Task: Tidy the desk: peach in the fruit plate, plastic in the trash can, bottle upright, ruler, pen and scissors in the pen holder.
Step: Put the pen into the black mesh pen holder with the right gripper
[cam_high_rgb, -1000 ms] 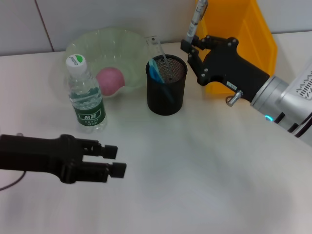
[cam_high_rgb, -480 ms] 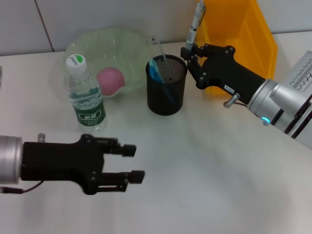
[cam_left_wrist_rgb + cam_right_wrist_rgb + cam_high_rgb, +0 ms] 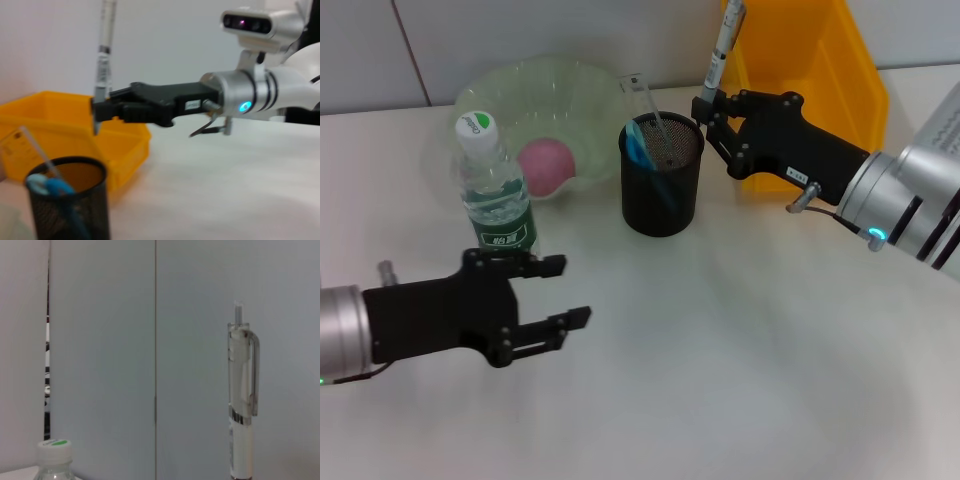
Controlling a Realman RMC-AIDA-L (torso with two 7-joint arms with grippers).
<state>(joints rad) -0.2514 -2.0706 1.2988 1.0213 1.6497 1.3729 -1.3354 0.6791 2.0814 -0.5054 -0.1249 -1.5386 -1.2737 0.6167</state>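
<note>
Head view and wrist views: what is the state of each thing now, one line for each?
Bottle: upright, capped.
Peach: in the fruit plate.
Pen: upright, held beside the pen holder rim.
Ruler and scissors: in the pen holder.
Right pincer: shut on pen.
Left pincer: open, empty.

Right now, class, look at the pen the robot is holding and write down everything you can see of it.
The pen is a slim retractable click pen with a clear plastic upper barrel, a clip, a push button on top and a white lower section with a metallic band. It stands nearly upright, tip down, clamped low on its barrel by the right gripper. It hangs just beside the far rim of the black mesh pen holder, in front of the yellow bin, not yet inside the holder. Only the gripper touches it.
</note>
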